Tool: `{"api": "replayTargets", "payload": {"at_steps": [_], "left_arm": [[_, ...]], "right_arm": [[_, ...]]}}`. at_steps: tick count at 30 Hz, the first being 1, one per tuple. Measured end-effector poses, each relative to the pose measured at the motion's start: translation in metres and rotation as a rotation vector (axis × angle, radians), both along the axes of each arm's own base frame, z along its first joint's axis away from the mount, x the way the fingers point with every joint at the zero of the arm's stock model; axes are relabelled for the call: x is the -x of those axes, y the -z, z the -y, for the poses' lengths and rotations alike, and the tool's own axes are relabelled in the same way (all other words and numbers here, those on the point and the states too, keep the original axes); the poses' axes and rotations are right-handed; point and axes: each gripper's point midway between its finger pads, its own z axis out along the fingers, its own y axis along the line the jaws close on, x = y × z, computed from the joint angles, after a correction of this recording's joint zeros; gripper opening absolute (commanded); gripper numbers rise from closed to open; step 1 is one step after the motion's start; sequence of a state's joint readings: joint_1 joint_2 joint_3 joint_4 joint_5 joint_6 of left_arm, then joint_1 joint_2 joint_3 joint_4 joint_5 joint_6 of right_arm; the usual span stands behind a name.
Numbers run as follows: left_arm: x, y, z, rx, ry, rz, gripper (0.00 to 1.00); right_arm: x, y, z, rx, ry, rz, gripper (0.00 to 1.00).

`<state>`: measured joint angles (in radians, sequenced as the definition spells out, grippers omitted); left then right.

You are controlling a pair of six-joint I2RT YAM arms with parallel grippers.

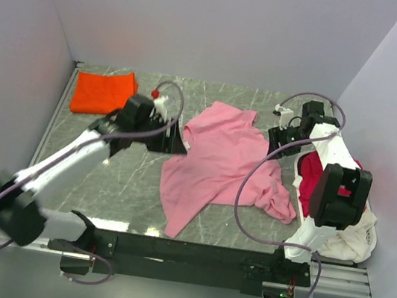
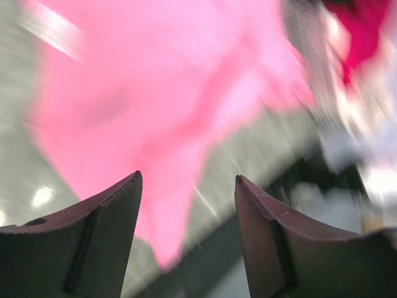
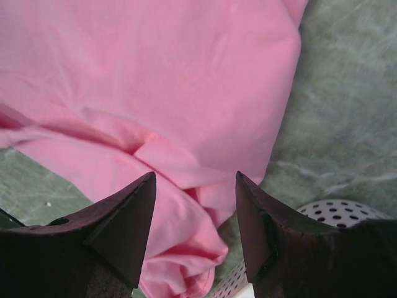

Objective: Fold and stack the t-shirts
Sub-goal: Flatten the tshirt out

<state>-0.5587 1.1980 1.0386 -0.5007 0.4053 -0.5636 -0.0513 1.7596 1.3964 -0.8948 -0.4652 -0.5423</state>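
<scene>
A light pink t-shirt (image 1: 219, 160) lies spread and rumpled in the middle of the marble table. A bright orange-red t-shirt (image 1: 103, 93) lies folded square at the far left. A crimson t-shirt (image 1: 309, 185) and a cream one (image 1: 351, 235) are heaped at the right, partly hidden by the right arm. My left gripper (image 1: 172, 140) is open and empty at the pink shirt's left edge; its view (image 2: 188, 177) is blurred. My right gripper (image 1: 277, 137) is open and empty over the pink shirt's (image 3: 186, 81) bunched right side (image 3: 195, 175).
A white perforated basket (image 3: 335, 212) shows by the right gripper's fingers. The crimson cloth also shows blurred in the left wrist view (image 2: 363, 31). Grey walls close in the table on three sides. The black mounting rail (image 1: 189, 253) runs along the near edge.
</scene>
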Motion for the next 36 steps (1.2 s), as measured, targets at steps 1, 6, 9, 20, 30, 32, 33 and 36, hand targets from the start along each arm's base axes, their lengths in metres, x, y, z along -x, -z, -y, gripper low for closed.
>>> {"api": "replayTargets", "payload": {"at_steps": [1,6,9,20,30,32,33,36], "left_arm": [[-0.031,0.007,-0.006,-0.025,-0.066,-0.005,0.66],[-0.161,0.055,-0.018,-0.168,-0.227,-0.045,0.62],[-0.222,0.078,-0.001,-0.217,-0.195,-0.025,0.62],[-0.251,0.175,0.01,-0.36,-0.085,-0.143,0.47],[-0.237,0.181,0.001,-0.325,-0.072,-0.189,0.0],[-0.222,0.177,-0.019,-0.328,-0.106,-0.223,0.0],[-0.212,0.172,-0.035,-0.333,-0.13,-0.242,0.0],[-0.18,0.154,-0.079,-0.337,-0.2,-0.277,0.0]], "right_arm": [[-0.003,0.0,-0.001,-0.003,0.0,0.002,0.61],[-0.016,-0.002,-0.005,-0.013,0.013,0.007,0.61],[-0.022,0.003,-0.005,-0.018,0.018,-0.001,0.61],[-0.025,0.009,-0.008,-0.034,0.019,-0.019,0.61],[-0.023,0.023,-0.017,-0.045,0.004,-0.061,0.61],[-0.022,0.024,-0.022,-0.041,-0.007,-0.064,0.61],[-0.022,0.024,-0.024,-0.039,-0.014,-0.064,0.61],[-0.02,0.024,-0.035,-0.038,-0.042,-0.064,0.61]]}}
